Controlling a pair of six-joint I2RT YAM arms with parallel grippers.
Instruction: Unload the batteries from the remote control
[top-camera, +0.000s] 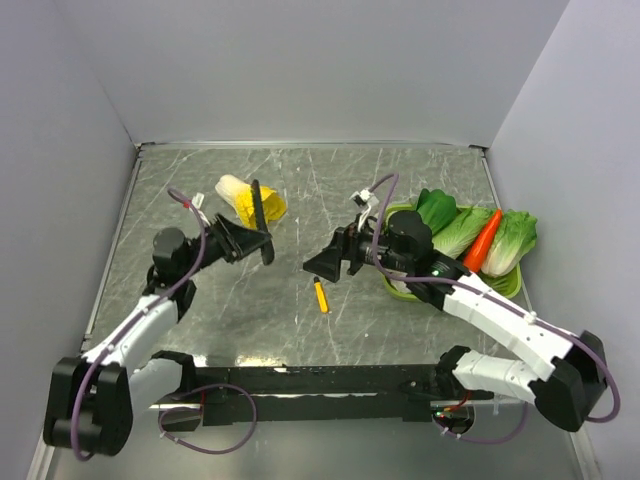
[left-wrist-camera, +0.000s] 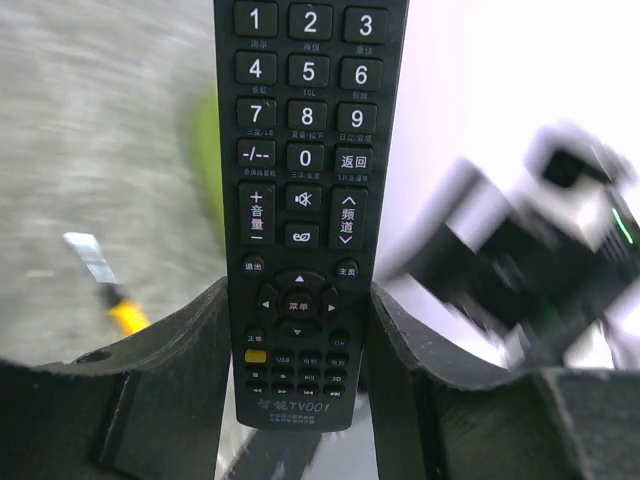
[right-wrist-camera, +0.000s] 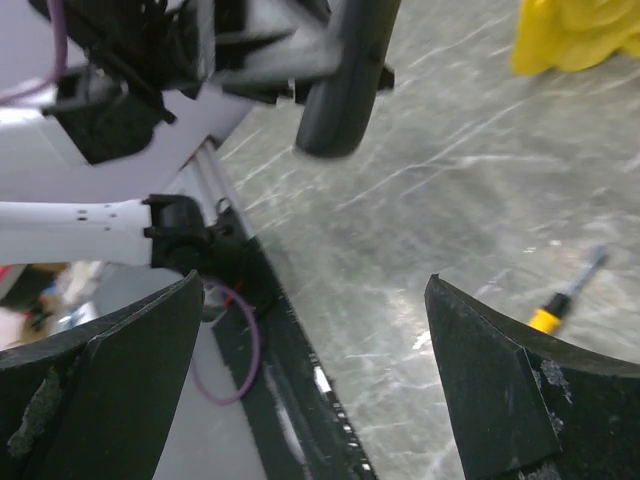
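Up off the grey counter (top-camera: 320, 180), clamped tight in the left claw (top-camera: 258, 238) by its two thin sides: the remote control (top-camera: 262, 212), a long flat black bar of smooth dull plastic. Squeezed near the bottom end by two thick dark rubbery pads (left-wrist-camera: 190, 370), with the button face turned to the left wrist camera. Covered in rows of small rounded keys with white numbers, plus one little yellow key. Just across from it, with a gap between: the right claw (top-camera: 322, 265), spread wide apart and holding nothing, with chunky black wedge-shaped fingers (right-wrist-camera: 120, 390) that look rough and scuffed. Down flat on the counter, close under that claw: a thin screwdriver (top-camera: 321, 296) with a yellow handle and a grey metal tip. Shiny stone-look top there, full of pale scratchy streaks. Behind the remote control, a soft lumpy yellow thing (top-camera: 240, 198). Over on the right, a green basket (top-camera: 512, 285) with crinkly leafy greens (top-camera: 460, 230) and a smooth orange carrot (top-camera: 483, 240).
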